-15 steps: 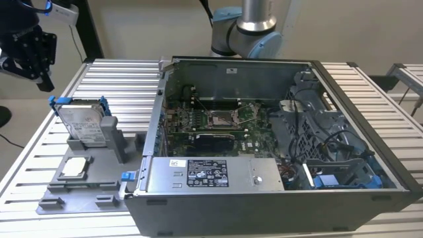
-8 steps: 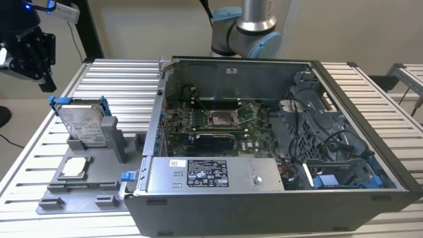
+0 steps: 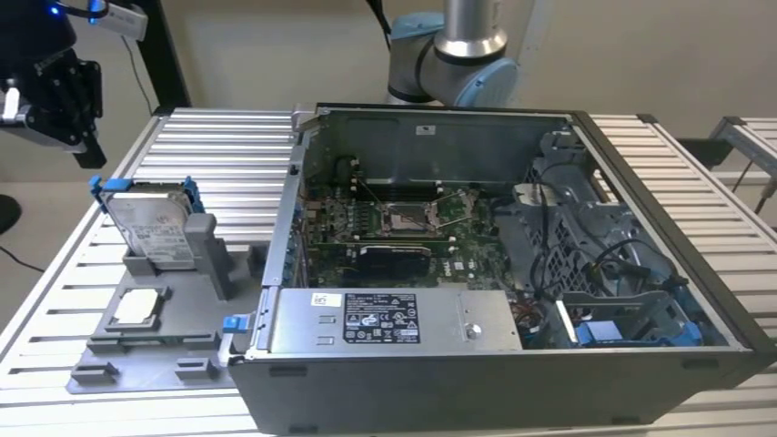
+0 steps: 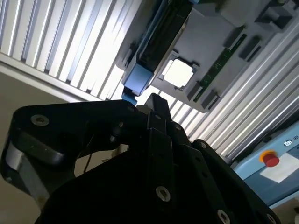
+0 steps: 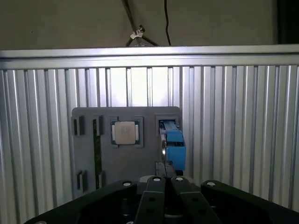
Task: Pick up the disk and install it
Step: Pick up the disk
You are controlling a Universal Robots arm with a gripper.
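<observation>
The disk [image 3: 158,225], a silver-grey drive with a white label and blue rails, stands on edge in a grey holder [image 3: 213,255] at the exterior view's left. My black gripper [image 3: 61,96] hangs well above and beyond it, off the table's far left corner. Both wrist views look down past the gripper [image 5: 166,181] [image 4: 156,106], whose fingers are shut together with nothing between them. Just beyond the fingertips they show the disk's blue rail [image 5: 174,145] [image 4: 138,78] edge-on.
A grey fixture plate [image 3: 152,350] under the holder carries a small square silver chip [image 3: 138,305] [image 5: 126,133] [image 4: 180,73]. The open computer case [image 3: 656,146] takes up the middle and right, with a grey labelled box [image 3: 382,320] and a blue-tabbed bay [image 3: 625,328]. The ribbed metal table [image 3: 206,146] lies underneath.
</observation>
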